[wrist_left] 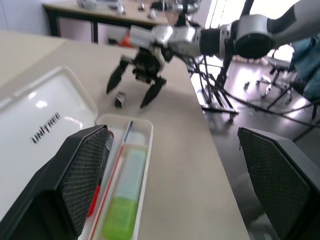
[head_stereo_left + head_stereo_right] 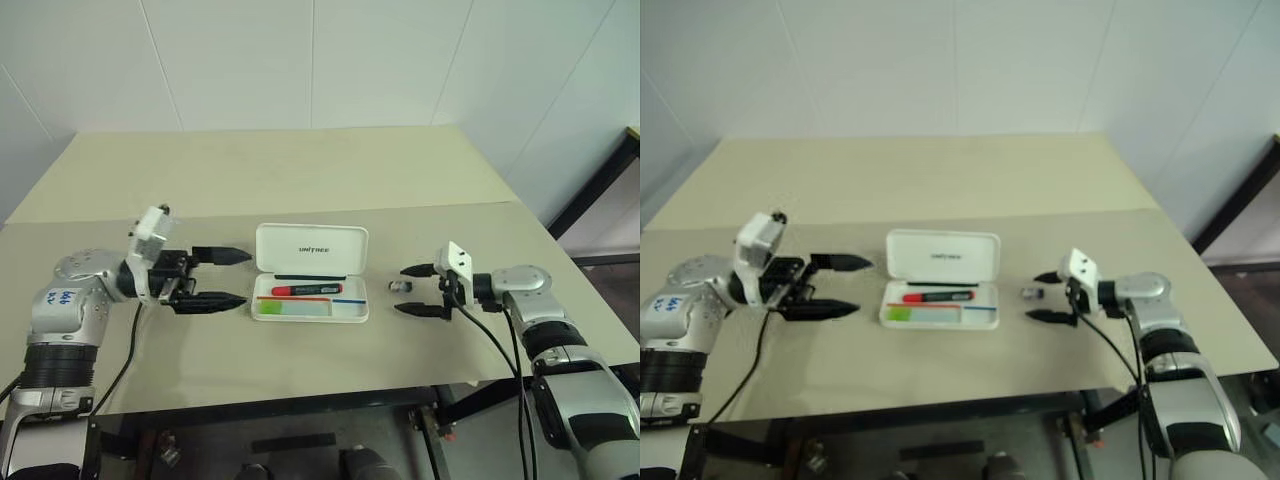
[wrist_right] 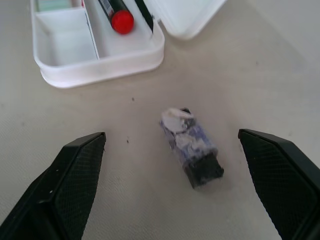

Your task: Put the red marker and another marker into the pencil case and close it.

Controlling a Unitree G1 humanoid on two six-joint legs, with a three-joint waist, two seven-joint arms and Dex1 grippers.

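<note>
The white pencil case lies open at the table's middle, its lettered lid folded back. In its tray the red marker lies along the far side and a flat green-and-clear piece along the near side. My left gripper is open just left of the case, level and pointing at it, with nothing between its fingers. My right gripper is open to the right of the case. In the right wrist view the red marker's end shows inside the case's rim.
A small silvery block with a dark end lies on the table between my right gripper's fingers, touching neither. The table's front edge runs close below the case. Behind the case the tabletop stretches back to the wall.
</note>
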